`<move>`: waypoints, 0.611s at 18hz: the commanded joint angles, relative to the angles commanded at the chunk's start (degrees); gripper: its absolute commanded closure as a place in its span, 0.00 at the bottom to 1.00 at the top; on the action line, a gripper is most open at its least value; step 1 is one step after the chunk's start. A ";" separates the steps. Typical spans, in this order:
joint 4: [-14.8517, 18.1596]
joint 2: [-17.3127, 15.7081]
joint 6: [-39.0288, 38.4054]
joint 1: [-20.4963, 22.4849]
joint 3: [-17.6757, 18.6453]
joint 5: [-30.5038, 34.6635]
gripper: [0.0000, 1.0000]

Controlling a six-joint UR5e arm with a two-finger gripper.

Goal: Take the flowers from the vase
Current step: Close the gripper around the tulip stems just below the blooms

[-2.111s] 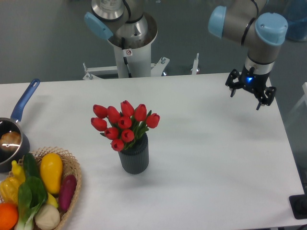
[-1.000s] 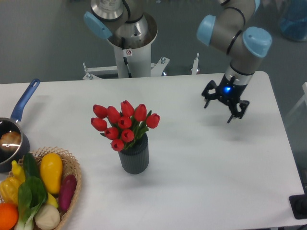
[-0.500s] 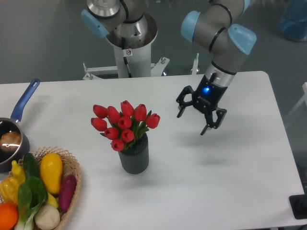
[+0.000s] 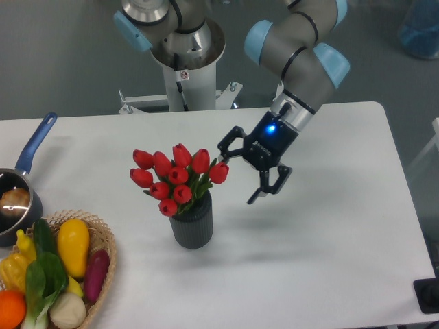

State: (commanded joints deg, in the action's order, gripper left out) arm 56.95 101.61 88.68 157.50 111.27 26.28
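The flowers (image 4: 175,177), a bunch of bright red closed tulip buds with green stems and leaves, stand in the vase (image 4: 192,223), a short dark grey ribbed cylinder left of the table's middle. My gripper (image 4: 239,177) is open and empty, tilted towards the left, just right of the bunch. One finger reaches close to the rightmost bud; the other hangs lower to the right. I cannot tell whether the finger touches the bud.
A blue-handled pot (image 4: 17,195) sits at the left edge. A wicker basket (image 4: 102,237) of vegetables stands at the front left corner. The robot's base column (image 4: 184,68) rises behind the table. The table's right edge (image 4: 411,205) is near.
My gripper has moved left and a little down across the table, from the far right side to just beside the flowers. It stays open. The flowers and vase have not moved.
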 joint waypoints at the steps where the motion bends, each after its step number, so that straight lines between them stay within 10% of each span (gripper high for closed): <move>1: 0.00 -0.18 0.26 -0.61 0.44 -0.18 0.00; 7: -0.26 -1.06 0.62 -2.55 1.85 -4.82 0.00; 11: -0.35 -1.06 2.10 -2.81 1.67 -5.81 0.66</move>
State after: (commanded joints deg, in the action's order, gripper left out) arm 56.60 100.55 90.79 154.69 112.94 20.48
